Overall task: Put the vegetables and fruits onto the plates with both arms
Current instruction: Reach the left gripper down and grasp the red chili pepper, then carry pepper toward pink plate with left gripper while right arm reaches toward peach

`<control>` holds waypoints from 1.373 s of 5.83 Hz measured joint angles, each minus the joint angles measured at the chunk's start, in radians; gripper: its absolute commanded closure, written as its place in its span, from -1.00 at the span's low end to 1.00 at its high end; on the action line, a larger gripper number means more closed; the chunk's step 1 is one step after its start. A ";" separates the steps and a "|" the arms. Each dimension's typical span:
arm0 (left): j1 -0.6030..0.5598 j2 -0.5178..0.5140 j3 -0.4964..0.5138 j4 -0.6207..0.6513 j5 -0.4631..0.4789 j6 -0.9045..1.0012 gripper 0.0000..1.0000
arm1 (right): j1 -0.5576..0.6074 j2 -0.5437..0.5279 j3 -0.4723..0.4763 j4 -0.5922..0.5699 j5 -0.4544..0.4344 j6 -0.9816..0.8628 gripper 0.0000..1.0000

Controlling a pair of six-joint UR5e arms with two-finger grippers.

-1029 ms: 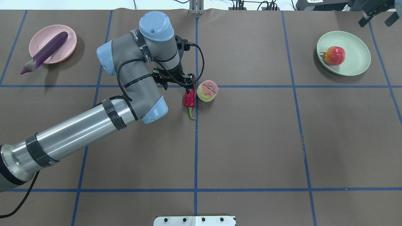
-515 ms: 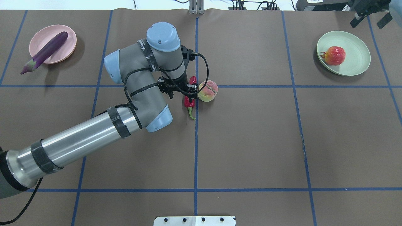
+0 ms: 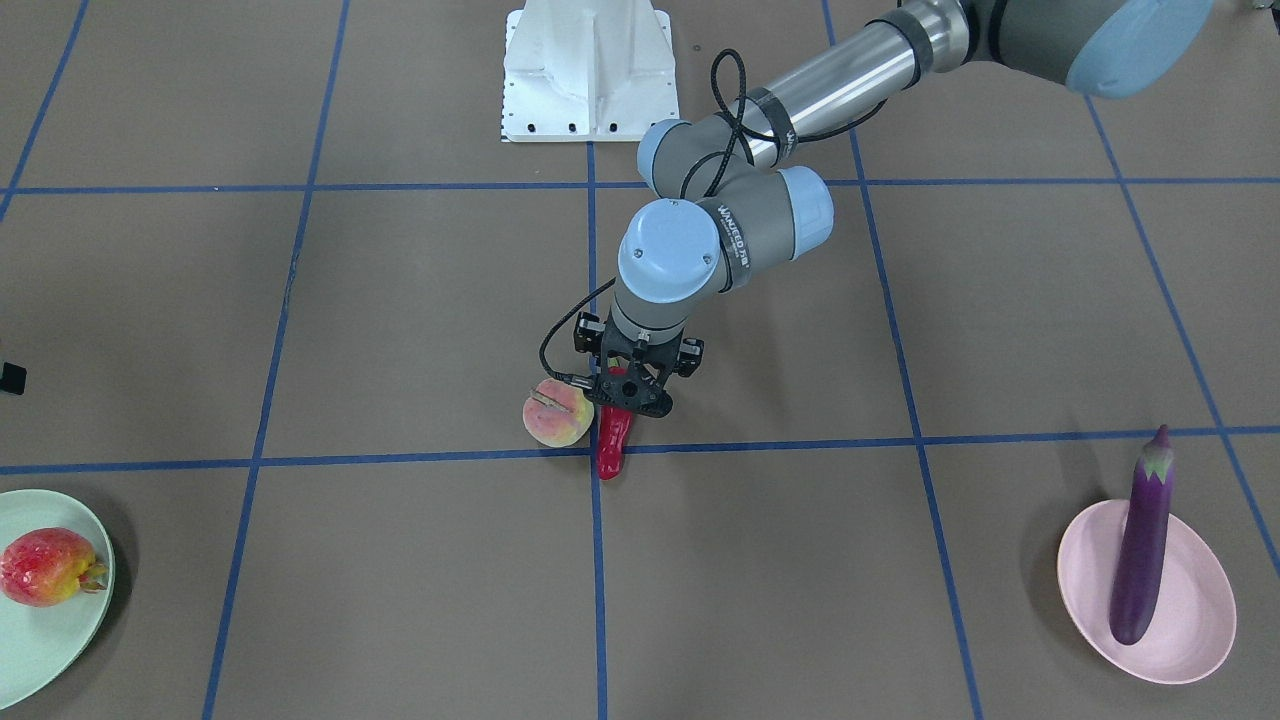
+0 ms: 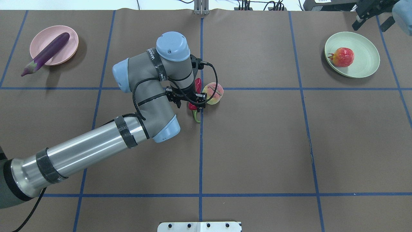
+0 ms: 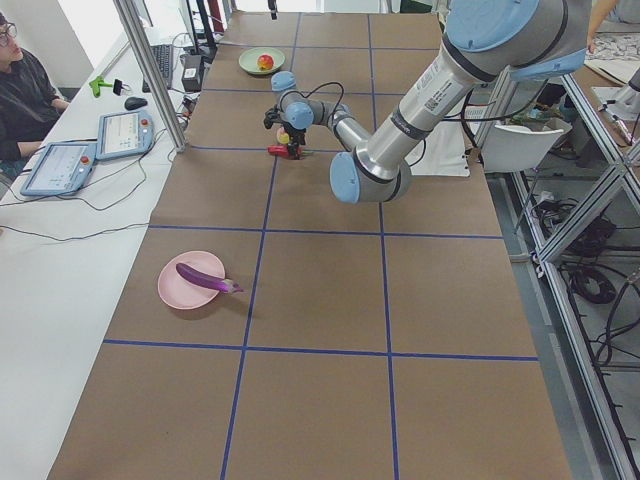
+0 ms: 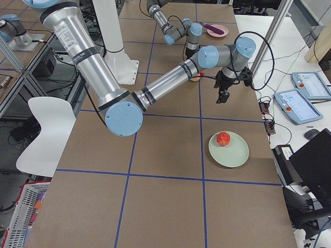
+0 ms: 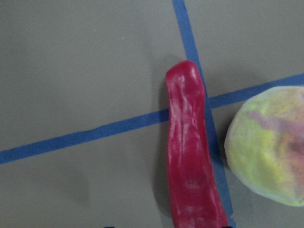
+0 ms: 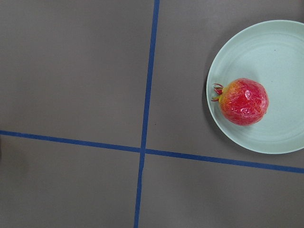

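Chili pepper (image 3: pixel 611 447) lies on the tabletop (image 3: pixel 850 600) between my left fingers (image 3: pixel 655 404), spread open astride it, peach (image 3: pixel 557 417) just beside them. My right fingers (image 4: pixel 359 21) open, empty, near green plate (image 4: pixel 367 43).

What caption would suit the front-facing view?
Left gripper over the red chili beside the peach; eggplant and round fruit already plated.
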 measured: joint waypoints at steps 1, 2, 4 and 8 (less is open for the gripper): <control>0.002 -0.005 0.009 -0.002 0.016 0.000 -0.58 | -0.001 0.000 0.001 0.000 -0.001 0.001 -0.98; 0.002 -0.016 0.027 -0.013 0.036 0.000 -0.58 | -0.003 0.000 0.001 0.000 -0.002 0.001 -0.98; 0.002 -0.028 0.074 -0.071 0.049 -0.001 -0.07 | -0.006 -0.001 0.000 0.000 -0.008 0.001 -0.98; -0.021 -0.040 0.080 -0.092 0.050 -0.107 1.00 | -0.014 0.000 0.009 0.002 -0.008 0.014 -0.98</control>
